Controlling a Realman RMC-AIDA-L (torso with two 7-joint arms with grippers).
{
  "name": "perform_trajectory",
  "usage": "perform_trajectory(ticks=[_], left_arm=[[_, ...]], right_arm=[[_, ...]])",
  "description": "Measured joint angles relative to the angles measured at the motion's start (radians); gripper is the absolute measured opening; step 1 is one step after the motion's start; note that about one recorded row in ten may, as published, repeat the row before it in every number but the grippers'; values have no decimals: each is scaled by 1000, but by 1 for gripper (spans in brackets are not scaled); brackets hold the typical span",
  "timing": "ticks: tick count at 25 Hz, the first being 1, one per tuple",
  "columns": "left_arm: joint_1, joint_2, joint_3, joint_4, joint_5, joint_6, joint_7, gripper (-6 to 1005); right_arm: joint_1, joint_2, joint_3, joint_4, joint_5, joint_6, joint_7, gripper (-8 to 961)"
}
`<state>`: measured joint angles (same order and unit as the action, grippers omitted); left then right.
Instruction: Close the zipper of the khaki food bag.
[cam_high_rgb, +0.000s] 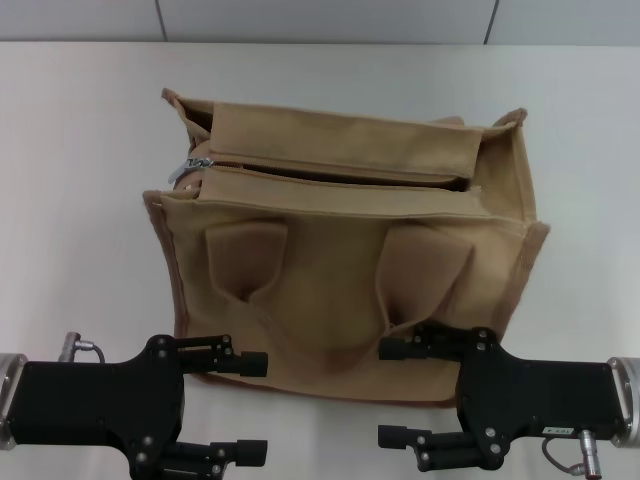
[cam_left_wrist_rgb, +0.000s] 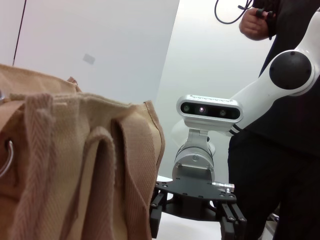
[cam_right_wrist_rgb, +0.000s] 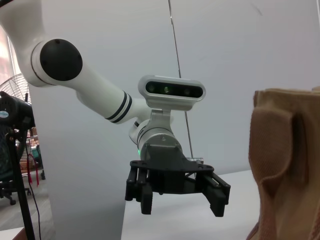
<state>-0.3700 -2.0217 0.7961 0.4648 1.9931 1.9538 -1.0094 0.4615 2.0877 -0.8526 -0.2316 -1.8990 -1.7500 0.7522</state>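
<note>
The khaki food bag (cam_high_rgb: 340, 270) stands on the white table, one handle folded down over the front face. Along its top the zipper (cam_high_rgb: 330, 172) gapes open, showing a dark slit. The silver slider with its pull ring (cam_high_rgb: 196, 164) sits at the left end. My left gripper (cam_high_rgb: 255, 408) is open, low in front of the bag's left corner and apart from it. At the bag's front right, my right gripper (cam_high_rgb: 385, 392) is open too, its upper finger against the bag's lower edge. The left wrist view shows the bag (cam_left_wrist_rgb: 75, 170) close up, with the right gripper (cam_left_wrist_rgb: 194, 227) beyond it.
White table (cam_high_rgb: 80, 200) spreads around the bag, with a light wall behind. In the right wrist view the bag's corner (cam_right_wrist_rgb: 287, 165) is on one side and my left gripper (cam_right_wrist_rgb: 177, 200) farther off. A person in dark clothes (cam_left_wrist_rgb: 280, 150) stands behind the right arm.
</note>
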Motion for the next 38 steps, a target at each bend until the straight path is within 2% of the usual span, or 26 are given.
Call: perform_trajectory(ticks=[20, 26, 34, 35, 36, 38], left_arm=[[6, -2, -7, 0, -2, -2, 0, 783], [-4, -2, -85, -5, -9, 37, 8, 783], [-1, -24, -101, -23, -158, 56, 61, 784], [5, -25, -101, -31, -202, 57, 68, 784], [23, -25, -99, -43, -313, 59, 75, 784], [38, -25, -97, -47, -385, 60, 75, 783]], right_arm=[[-3, 0, 3, 0, 0, 1, 0, 785], [-3, 0, 4, 0, 0, 1, 2, 784], [-4, 0, 4, 0, 0, 1, 4, 784], [-5, 0, 4, 0, 0, 1, 4, 784], [-6, 1, 4, 0, 0, 1, 3, 784], [-7, 1, 4, 0, 0, 1, 3, 784]])
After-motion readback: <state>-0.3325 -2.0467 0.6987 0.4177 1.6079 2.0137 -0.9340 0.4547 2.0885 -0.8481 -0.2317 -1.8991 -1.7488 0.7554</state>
